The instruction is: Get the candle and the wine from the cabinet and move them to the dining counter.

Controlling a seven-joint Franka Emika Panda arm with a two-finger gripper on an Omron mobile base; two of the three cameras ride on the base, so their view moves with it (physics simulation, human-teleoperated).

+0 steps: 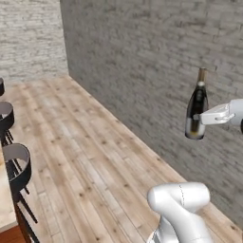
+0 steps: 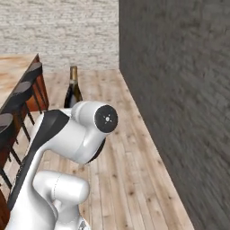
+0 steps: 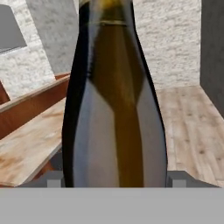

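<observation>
1. Room: I see a grey brick wall (image 1: pixel 156 61) running along one side, a paler brick wall (image 1: pixel 28 38) at the far end, and a plank wood floor (image 1: pixel 90 156) between them.
2. Wine (image 1: pixel 196 108): dark glass bottle with a pale foil top, upright, held in mid-air in front of the grey wall and well above the floor. From the right base view its neck and shoulders (image 2: pixel 73 90) stand up behind the arm's white elbow joint. In the hand view the bottle body (image 3: pixel 114 109) sits close to the lens, between the two finger tips.
3. Gripper (image 1: pixel 203 117): closed on the wine at the lower body, jaws set wide around the glass; I see one pale finger (image 1: pixel 213 115) against the bottle's side.
4. Bench (image 1: pixel 5 199): the dining counter, beige stone top with rusty stains and a reddish wood front, at the left edge of the left base view; its top also lies low on the left of the hand view (image 3: pixel 30 144). The bottle is apart from it, not resting on it.
5. Stools (image 1: pixel 16 166): dark curved-back seats lined up beside the bench.
</observation>
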